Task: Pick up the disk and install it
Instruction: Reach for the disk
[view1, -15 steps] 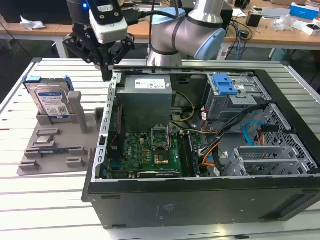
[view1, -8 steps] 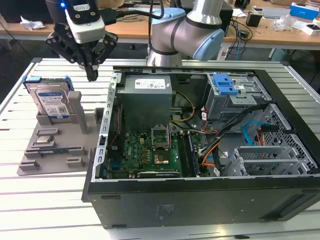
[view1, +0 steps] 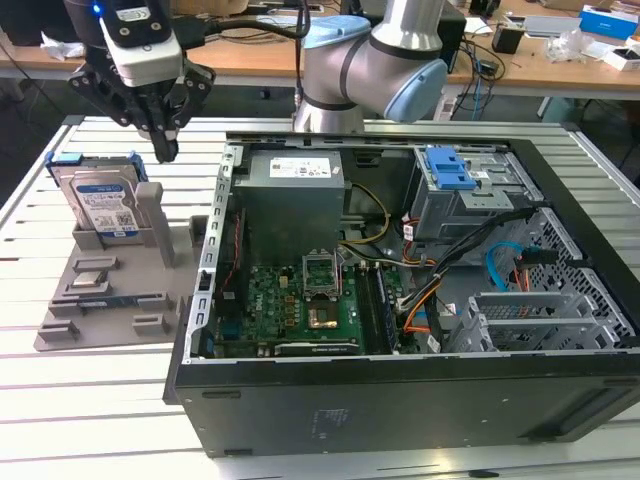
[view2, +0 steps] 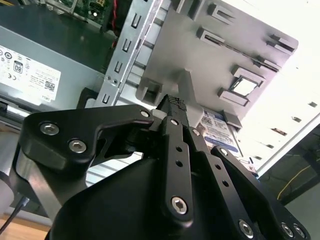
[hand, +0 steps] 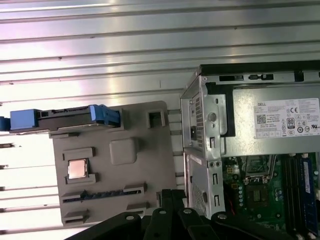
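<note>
The disk (view1: 100, 205), a silver-grey drive with a blue-and-white label in a blue bracket, stands upright on its edge in a grey holder (view1: 110, 300) at the exterior view's left. My gripper (view1: 165, 150) hangs just above the holder, beside the disk and apart from it, its fingers together with nothing between them. In the first wrist view the disk (hand: 65, 117) appears edge-on from above, with the gripper (hand: 170, 194) at a distance from it. The second wrist view has the shut fingertips (view2: 176, 104) over the holder and the disk's label (view2: 217, 131) beyond them.
An open computer case (view1: 400, 370) lies beside the holder, with a grey power supply (view1: 295, 190), a motherboard (view1: 300, 300), cables and a drive cage with a blue latch (view1: 447, 170). The holder also carries a small processor chip (hand: 77, 169). A slatted metal table (view1: 90, 400) lies underneath.
</note>
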